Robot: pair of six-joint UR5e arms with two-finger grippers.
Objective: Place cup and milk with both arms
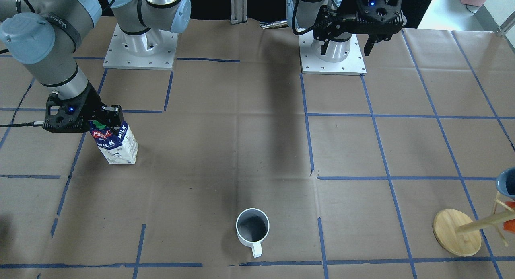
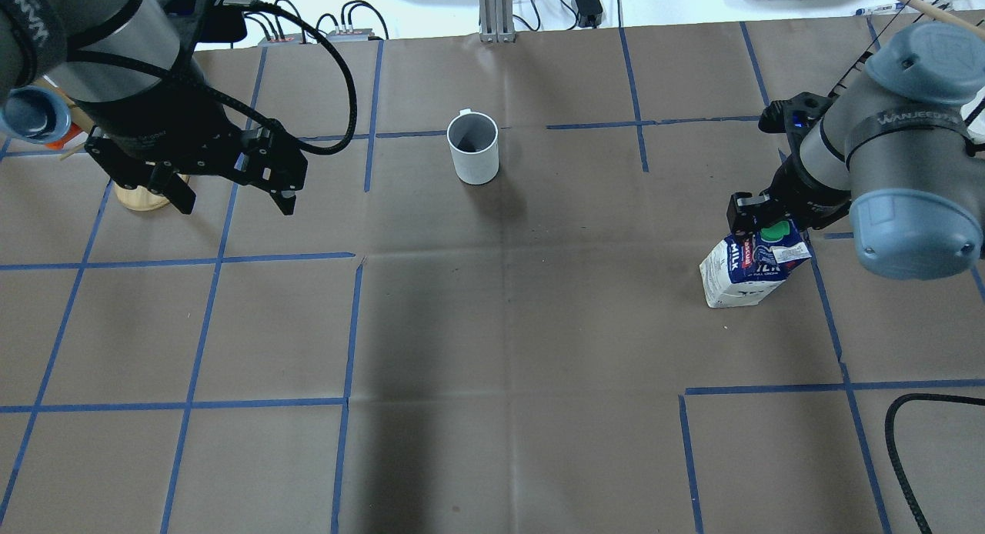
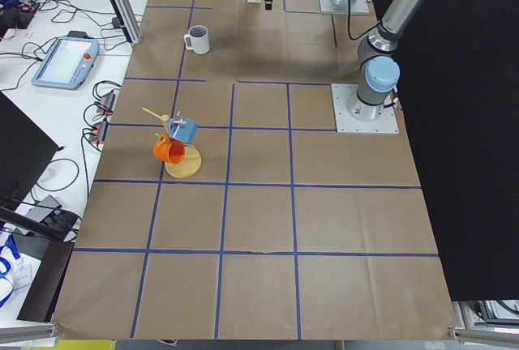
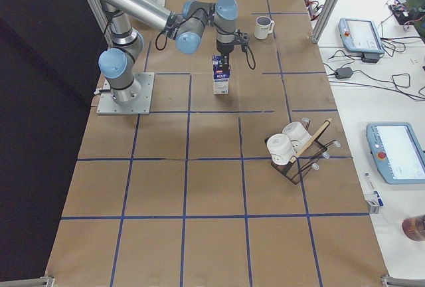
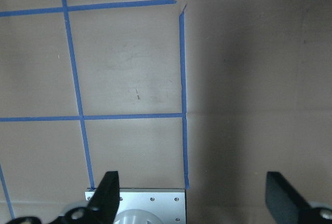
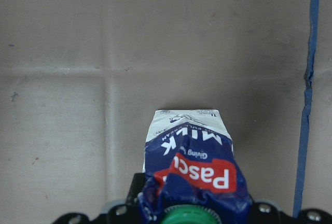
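Right now your right pincer (image 1: 106, 123), at the left middle of the front-facing view, is clamped on the folded top of the milk (image 1: 119, 148), just beside the green cap. The carton is straight below it with its long axis upright. Whether its base touches the table (image 1: 241, 130) I cannot tell.

Your left pincer (image 1: 346, 50), at the top right of that view, is spread wide and holds nothing, high over the paper in front of its own base plate.

The cup (image 1: 252, 227) stands upright on the paper at lower centre, well apart from both pincers, with its handle pointing to the bottom edge. In the overhead view it lies right of and slightly above the left pincer. I judge that arm somewhat nearer, and it is the free one.

For writing, the carton shows a red "Pascual" label and white "MILK". Both appear upside down in the right wrist view. A strap (image 2: 916, 121) on the right arm reads roughly "WANJEED". The cup's lettering is too small to read.
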